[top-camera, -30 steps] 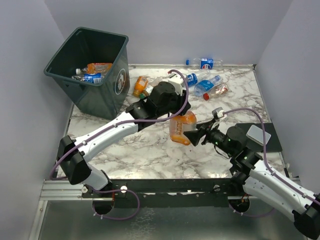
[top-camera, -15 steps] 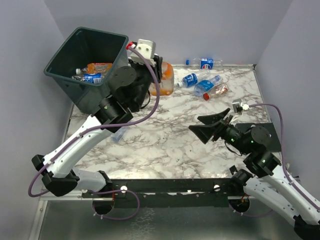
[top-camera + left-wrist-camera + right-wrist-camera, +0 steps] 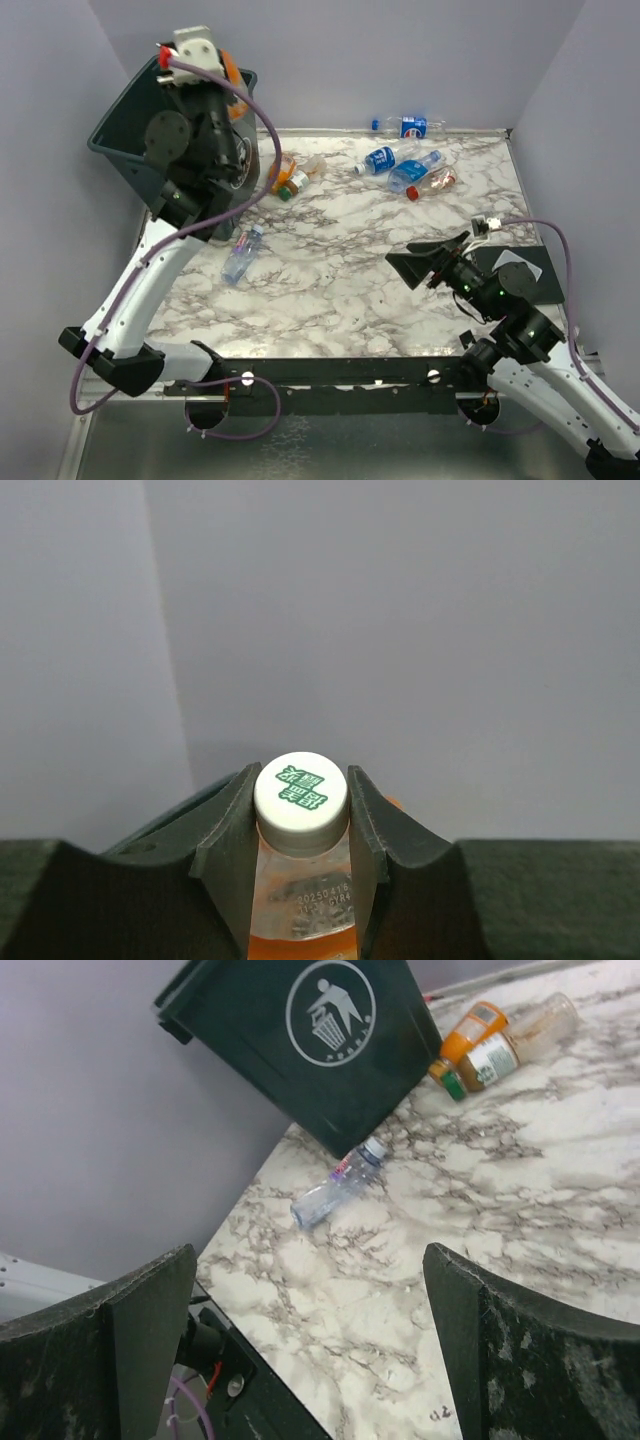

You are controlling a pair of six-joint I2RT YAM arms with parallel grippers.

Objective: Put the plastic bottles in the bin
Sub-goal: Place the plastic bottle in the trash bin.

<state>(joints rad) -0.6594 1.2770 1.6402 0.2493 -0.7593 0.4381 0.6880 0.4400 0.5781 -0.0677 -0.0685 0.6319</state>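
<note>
**Left claw holds an orange bottle up at the bin, right claw spread wide**

Your left claw (image 3: 300, 825) is clamped on the neck of an orange bottle (image 3: 300, 905). One finger sits on each side just under its white cap (image 3: 300, 794), which carries green print. In the left wrist view the bottle stands upright with the grey walls and the bin's dark rim behind it.

From overhead, your left arm reaches up and across the bin (image 3: 112, 135). A sliver of the orange bottle shows at the bin's far right corner. The arm covers the bin's opening, so you cannot tell what lies inside.

Your right claw (image 3: 425, 262) hangs over the right side of the table (image 3: 340, 290). Its jaws are spread wide with nothing between them, and it points toward the bin.

Several bottles lie on the marble top:
- A clear bottle (image 3: 240, 254) with a whitish cap lies on its side near the bin's near corner, not touching it.
- A pair of bottles (image 3: 480, 1045) lies just beside the bin's logo face. One is orange, and one is clear and brownish with a white label and a green cap.
- A blue-labelled bottle (image 3: 410, 126) lies against the table's back edge, well apart from the bin.
- A bunch of three (image 3: 412, 172) lies just in front of that one. Two have blue labels and one is red.
</note>
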